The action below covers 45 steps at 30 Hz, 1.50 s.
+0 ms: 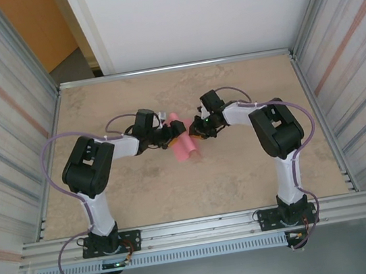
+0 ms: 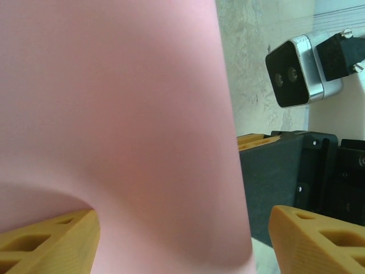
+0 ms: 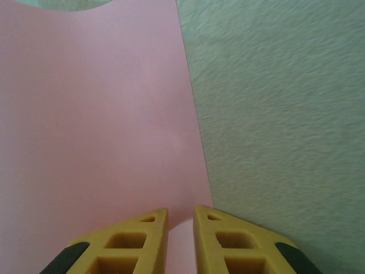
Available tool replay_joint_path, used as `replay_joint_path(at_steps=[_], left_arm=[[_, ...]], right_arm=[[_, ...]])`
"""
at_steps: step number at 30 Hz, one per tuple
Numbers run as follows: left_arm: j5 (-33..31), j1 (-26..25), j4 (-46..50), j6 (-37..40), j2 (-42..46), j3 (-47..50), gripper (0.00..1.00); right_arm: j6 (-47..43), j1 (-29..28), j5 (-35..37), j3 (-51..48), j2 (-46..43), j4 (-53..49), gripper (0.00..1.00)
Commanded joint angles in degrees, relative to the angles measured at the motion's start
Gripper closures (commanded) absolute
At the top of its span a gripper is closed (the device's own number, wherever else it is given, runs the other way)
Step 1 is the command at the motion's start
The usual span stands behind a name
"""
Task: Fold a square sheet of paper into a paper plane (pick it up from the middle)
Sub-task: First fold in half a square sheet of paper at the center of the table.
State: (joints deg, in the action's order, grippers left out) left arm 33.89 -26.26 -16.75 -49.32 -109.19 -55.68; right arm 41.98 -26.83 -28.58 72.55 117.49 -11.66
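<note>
Over the table (image 1: 243, 176), right gripper (image 3: 179, 211) presses on the square sheet of paper (image 1: 185, 145), curled inside the wide-spread left gripper (image 2: 182, 217)

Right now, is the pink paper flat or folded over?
Folded over: the pink paper shows as a narrow band from above, and bulges in the left wrist view.

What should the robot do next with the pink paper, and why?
Probably close the left gripper on the square sheet of paper. Its jaws stand wide apart with the curved sheet loose between them, while the right gripper only presses on the sheet's edge, so the paper is not held on that side.
</note>
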Motion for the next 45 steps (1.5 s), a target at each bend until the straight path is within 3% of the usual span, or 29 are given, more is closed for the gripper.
replay_joint_path(at_steps=[1, 7, 15, 20, 28, 31, 45], left_arm=[[-0.27, -0.11, 3.75, 1.61, 1.91, -0.49, 0.22], [-0.67, -0.10, 8.31, 1.73, 0.45, -2.46, 0.33], [-0.14, 0.39, 11.65, 3.76, 0.61, -4.65, 0.59], [2.06, 1.75, 11.12, 5.30, 2.74, -4.88, 0.73], [13.83, 4.91, 2.12, 1.58, 8.08, -3.82, 0.76], [17.55, 5.75, -1.28, -1.06, 8.33, -3.82, 0.77], [20.73, 6.31, -4.25, -3.28, 6.90, -3.62, 0.77]], right_arm=[[1.24, -0.68, 0.41, 0.02, 2.50, -2.73, 0.81], [1.53, -0.60, -0.80, -0.02, 1.89, -1.99, 0.81], [1.97, 2.46, -1.11, -2.54, -3.16, 0.13, 0.78], [1.12, 6.00, -1.65, -5.50, -8.15, 2.02, 0.70], [-2.64, 8.86, -10.25, -9.11, -14.00, 7.35, 0.39], [-2.11, 8.56, -14.70, -9.60, -14.70, 10.24, 0.32], [2.10, 6.76, -25.64, -8.76, -13.80, 17.31, 0.33]])
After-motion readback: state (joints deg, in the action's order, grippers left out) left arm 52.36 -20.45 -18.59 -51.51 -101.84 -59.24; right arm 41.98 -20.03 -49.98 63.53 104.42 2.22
